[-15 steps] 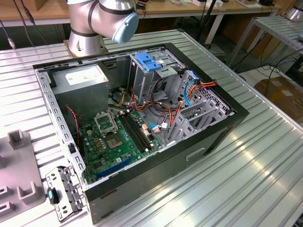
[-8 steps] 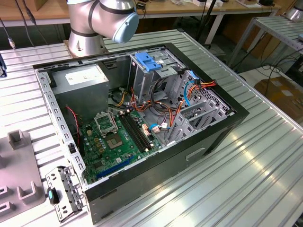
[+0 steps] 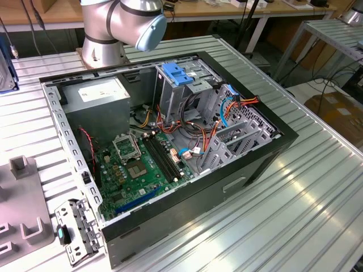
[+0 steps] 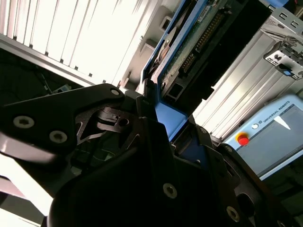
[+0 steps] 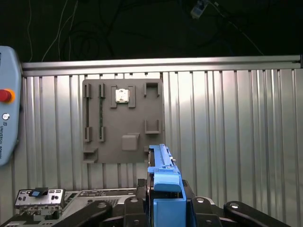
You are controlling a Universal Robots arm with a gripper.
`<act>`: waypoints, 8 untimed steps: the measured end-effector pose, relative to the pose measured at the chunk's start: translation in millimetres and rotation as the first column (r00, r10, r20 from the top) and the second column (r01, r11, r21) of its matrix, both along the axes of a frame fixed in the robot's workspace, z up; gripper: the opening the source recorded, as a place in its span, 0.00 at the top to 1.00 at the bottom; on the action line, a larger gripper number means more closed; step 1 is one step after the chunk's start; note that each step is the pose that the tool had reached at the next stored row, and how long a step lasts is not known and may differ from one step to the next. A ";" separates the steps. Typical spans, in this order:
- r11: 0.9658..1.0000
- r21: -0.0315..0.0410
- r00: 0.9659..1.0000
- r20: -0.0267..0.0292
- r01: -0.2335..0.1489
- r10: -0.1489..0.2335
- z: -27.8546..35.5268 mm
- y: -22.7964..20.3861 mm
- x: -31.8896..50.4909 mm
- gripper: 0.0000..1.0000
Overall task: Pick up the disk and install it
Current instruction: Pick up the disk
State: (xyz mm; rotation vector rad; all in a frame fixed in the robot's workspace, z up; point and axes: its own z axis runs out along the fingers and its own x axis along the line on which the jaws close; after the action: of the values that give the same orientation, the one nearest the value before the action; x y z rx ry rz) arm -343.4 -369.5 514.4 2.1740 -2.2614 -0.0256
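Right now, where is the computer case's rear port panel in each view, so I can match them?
Exterior view: the rear port panel at the end of the computer case, exterior view's lower left, beside the grey tray.
First wrist view: the panel near the teach pendant, off to one side of the disk.
Second wrist view: the panel beside the teach pendant.
Shared landmark: the ribbed metal table.
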 end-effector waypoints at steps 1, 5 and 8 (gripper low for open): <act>1.000 0.000 1.000 0.000 0.000 0.000 0.0 0.0 1.6 0.63; 1.000 0.000 1.000 0.000 0.000 0.000 0.0 0.0 7.7 0.63; 1.000 0.000 1.000 0.000 0.000 0.000 0.0 0.0 15.0 0.63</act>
State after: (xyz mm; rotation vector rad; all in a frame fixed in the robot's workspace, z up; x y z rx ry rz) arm -328.4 -369.5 514.3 2.1740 -2.2615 -0.0255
